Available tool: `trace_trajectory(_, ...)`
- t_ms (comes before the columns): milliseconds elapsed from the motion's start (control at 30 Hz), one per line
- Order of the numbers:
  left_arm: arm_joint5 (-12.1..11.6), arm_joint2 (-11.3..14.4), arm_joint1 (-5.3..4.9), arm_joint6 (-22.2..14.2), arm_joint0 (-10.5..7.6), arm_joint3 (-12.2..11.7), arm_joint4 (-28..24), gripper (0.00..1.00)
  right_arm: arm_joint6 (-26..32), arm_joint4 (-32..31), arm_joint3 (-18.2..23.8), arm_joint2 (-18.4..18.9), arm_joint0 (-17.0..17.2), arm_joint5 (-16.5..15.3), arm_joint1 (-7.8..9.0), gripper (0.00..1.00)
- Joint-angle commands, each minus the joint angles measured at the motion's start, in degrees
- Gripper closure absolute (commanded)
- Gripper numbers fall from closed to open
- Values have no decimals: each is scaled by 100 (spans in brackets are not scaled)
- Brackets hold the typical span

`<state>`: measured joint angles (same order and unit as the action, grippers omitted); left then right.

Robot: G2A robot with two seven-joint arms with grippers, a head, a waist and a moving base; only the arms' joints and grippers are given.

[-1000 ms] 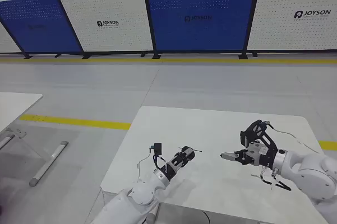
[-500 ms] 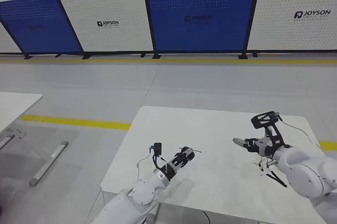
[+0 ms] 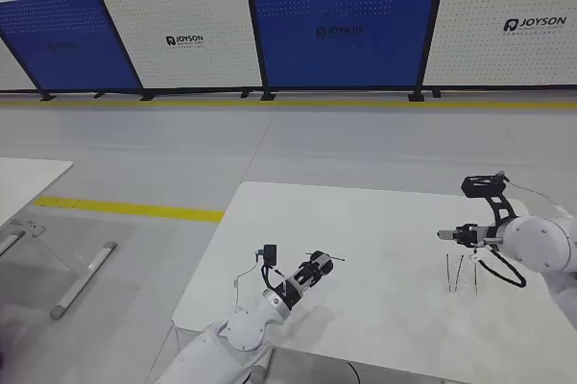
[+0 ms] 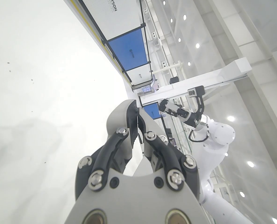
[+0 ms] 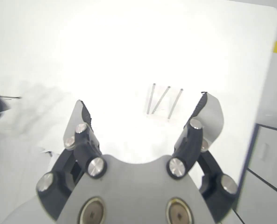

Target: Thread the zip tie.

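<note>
Since the ties (image 5: 161, 100) by the table's (image 3: 365, 221) right edge look light and whippy, grip mid-strap. Right gripper (image 5: 143, 98) gapes wide; left gripper (image 3: 322, 262) pinches another tie (image 3: 337, 257).

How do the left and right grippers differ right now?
The left gripper is shut on a zip tie, whose thin end sticks out past its tips; the right gripper is open and empty. The left gripper is over the left half of the table, the right gripper over its right half, above three loose zip ties. Both have the same two-finger build.
</note>
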<state>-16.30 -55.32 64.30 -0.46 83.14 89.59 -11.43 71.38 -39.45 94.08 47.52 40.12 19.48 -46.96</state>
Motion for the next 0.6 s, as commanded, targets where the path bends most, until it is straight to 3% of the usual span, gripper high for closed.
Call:
trace_trajectory(0,0,0,0,0,0,0,0,100,-101,110,9,18,4,0,2,0)
trace_trajectory(500,0,0,0,0,0,0,0,100,-101,110,9,18,4,0,2,0)
trace_trajectory(567,0,0,0,0,0,0,0,100,-99,345,-114,28,73,-230,-13,0)
